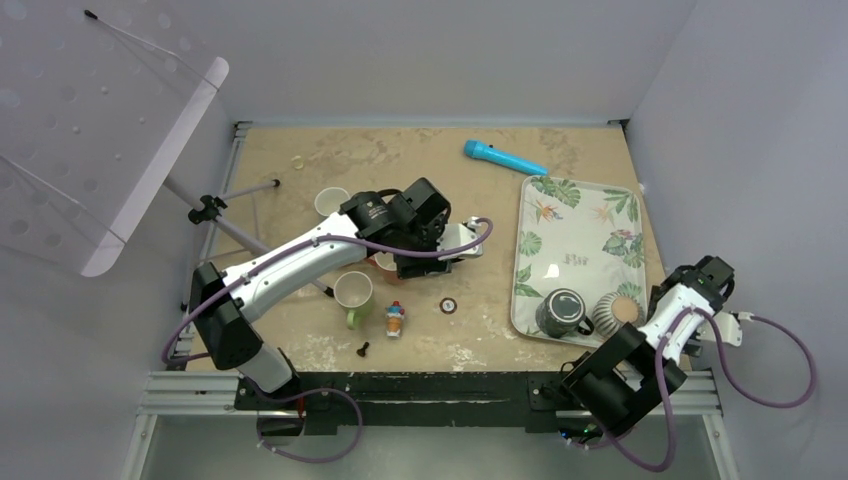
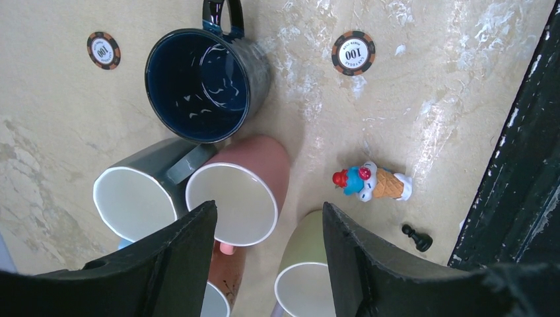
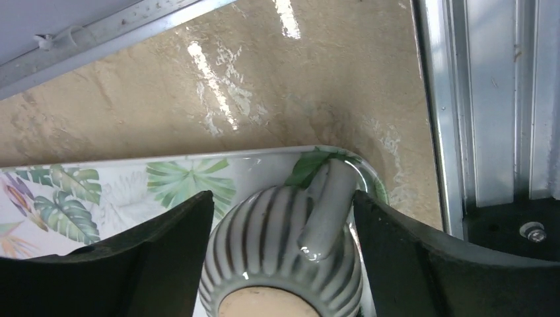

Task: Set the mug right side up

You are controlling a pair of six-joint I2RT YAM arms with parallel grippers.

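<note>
- We are seeing the leaf-pattern tray [image 1: 575,215] holding two mugs, both at its near edge: a striped mug [image 1: 615,312] in its near right corner and a dark mug [image 1: 563,312] just left of it.
- The striped mug is standing inverted on the tray, with the bare, unglazed base facing up, so its long axis is running vertical. In the right wrist view its handle is pointing toward the corner rim of the tray.
- We cannot tell which way up the dark mug is sitting.
- The right gripper [image 3: 282,205] is hanging over the striped mug with its fingers spread wide, one on each side and not touching it.
- Well to the left of the tray, a dark blue mug [image 2: 198,86], a grey mug [image 2: 132,198], a pink mug [image 2: 238,195] and a green mug [image 2: 307,277] are standing close together, mouths up.
- The left gripper [image 2: 269,208] is hovering over this group, released and grasping nothing.
</note>
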